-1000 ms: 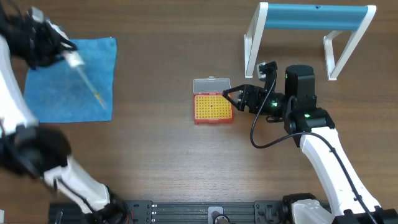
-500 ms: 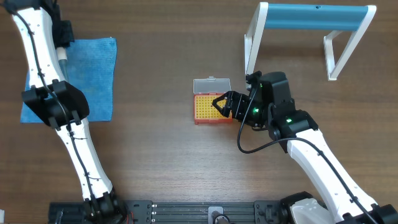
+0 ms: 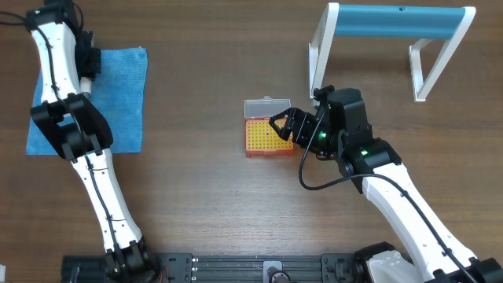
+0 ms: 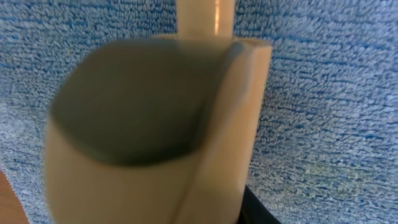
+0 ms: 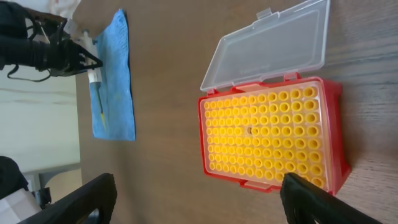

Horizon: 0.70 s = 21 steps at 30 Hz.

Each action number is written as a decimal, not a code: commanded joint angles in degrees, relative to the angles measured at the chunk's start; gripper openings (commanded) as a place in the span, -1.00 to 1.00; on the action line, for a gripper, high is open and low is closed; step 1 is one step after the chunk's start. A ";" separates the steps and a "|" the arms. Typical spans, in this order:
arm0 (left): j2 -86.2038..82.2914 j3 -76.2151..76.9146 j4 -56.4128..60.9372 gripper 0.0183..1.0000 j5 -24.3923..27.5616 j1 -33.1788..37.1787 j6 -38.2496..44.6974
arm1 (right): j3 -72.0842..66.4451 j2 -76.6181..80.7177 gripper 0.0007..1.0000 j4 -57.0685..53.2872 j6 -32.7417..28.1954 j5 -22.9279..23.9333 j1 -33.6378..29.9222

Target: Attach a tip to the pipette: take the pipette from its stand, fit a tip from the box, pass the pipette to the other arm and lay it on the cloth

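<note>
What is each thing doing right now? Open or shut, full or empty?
Tip box: lid open, one tip gone.
Pipette: yellow tip on, held at the cloth.
Cloth: spread flat.
Stand: empty.
Left gripper: fingers shut on the pipette.
Right gripper: fingers open, holding nothing.

Nubby terry cloth, wood-grain table
</note>
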 commanded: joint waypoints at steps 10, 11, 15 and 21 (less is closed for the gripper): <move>-0.48 -0.76 -2.75 0.84 -0.02 0.11 -0.96 | 0.13 -0.20 0.71 0.66 1.07 1.73 0.15; -1.36 0.31 -4.76 0.85 -2.97 0.11 -3.78 | 0.13 -0.20 0.71 0.66 1.07 1.73 0.15; -8.28 9.64 -10.84 0.85 1.14 -0.24 -4.00 | 0.13 -0.35 0.71 2.99 0.52 1.75 -0.70; -22.71 19.06 -16.02 0.85 15.96 -0.66 -3.96 | 0.24 -8.00 0.72 1.88 -6.16 16.41 -1.62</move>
